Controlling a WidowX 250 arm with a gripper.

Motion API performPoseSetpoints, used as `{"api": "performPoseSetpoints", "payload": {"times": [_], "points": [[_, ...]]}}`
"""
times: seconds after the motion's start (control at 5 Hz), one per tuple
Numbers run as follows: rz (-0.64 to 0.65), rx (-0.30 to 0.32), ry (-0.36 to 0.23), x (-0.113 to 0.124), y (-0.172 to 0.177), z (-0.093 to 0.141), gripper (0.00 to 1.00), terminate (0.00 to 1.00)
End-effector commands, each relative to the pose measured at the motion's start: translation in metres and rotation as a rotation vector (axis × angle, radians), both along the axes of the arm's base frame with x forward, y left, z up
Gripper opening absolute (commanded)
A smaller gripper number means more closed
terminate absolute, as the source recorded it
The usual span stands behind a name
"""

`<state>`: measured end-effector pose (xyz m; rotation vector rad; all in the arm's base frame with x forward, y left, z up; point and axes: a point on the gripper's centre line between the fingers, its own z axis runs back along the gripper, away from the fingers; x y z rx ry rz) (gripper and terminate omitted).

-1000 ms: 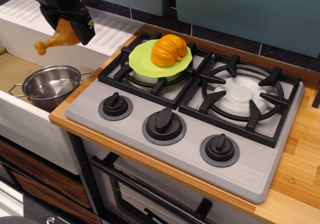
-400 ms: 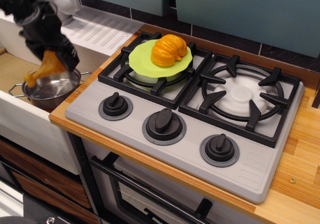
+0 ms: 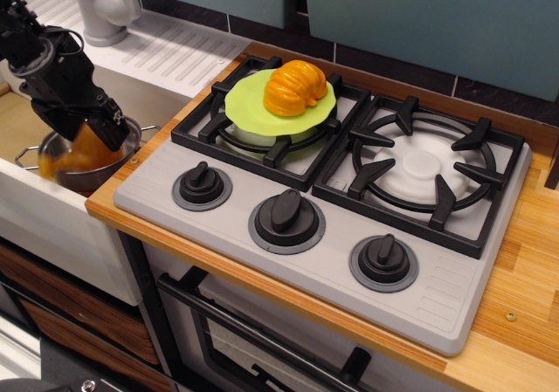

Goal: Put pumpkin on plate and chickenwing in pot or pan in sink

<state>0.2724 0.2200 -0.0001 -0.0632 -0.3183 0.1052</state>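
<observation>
The orange ribbed pumpkin (image 3: 295, 86) sits on the lime-green plate (image 3: 249, 104), which rests on the stove's back-left burner. My black gripper (image 3: 87, 133) hangs just over the steel pot (image 3: 92, 180), which stands in the sink (image 3: 44, 222) at the left. The golden-brown chickenwing (image 3: 77, 158) is a blurred shape right below the fingers, inside the pot's rim. The gripper itself is sharp, so the chickenwing looks loose from the jaws. The arm hides most of the pot's inside.
A grey faucet (image 3: 105, 8) and the ribbed white drainboard (image 3: 179, 51) lie behind the sink. The grey stove (image 3: 288, 261) has three black knobs in front and a bare right burner (image 3: 424, 169). A wooden counter (image 3: 524, 278) runs around the stove.
The gripper came down and left from above the sink to the pot. The chickenwing, held in the jaws before, now sits blurred lower down in the pot.
</observation>
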Motion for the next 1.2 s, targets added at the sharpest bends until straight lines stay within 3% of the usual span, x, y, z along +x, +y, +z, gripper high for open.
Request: {"api": "performPoseSetpoints", "payload": {"times": [0.0, 0.4, 0.6, 0.8, 1.0], "points": [[0.003, 0.055, -0.022, 0.010, -0.003, 0.031, 1.00, 0.00], [0.024, 0.125, 0.027, 0.008, -0.019, 0.090, 1.00, 0.00], [0.015, 0.171, 0.076, 0.008, -0.027, 0.129, 1.00, 0.00], [-0.022, 0.173, 0.137, 0.014, -0.039, 0.176, 1.00, 0.00], [-0.022, 0.173, 0.137, 0.014, -0.039, 0.176, 1.00, 0.00]]}}
